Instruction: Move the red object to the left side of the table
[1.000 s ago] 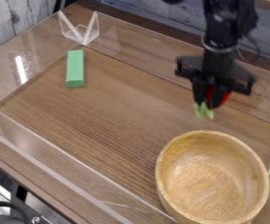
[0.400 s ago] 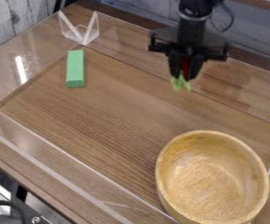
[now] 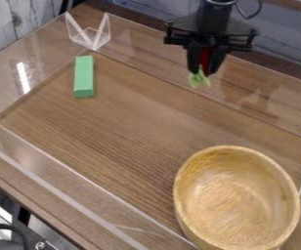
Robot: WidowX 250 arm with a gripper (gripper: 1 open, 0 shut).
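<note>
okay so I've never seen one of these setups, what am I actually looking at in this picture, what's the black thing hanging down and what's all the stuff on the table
The black thing is a robot arm, and at its lower end is its hand, a small clamp. There is one picture, taken by a camera looking down at the table from one side. The table is brown wood-grain with low clear plastic walls around it. The hand is closed on a small red object with a green leafy stem, like a toy strawberry, and holds it above the tabletop. Lying on the table are a green block to the left and a wooden bowl, which looks empty, at the lower right.
</note>
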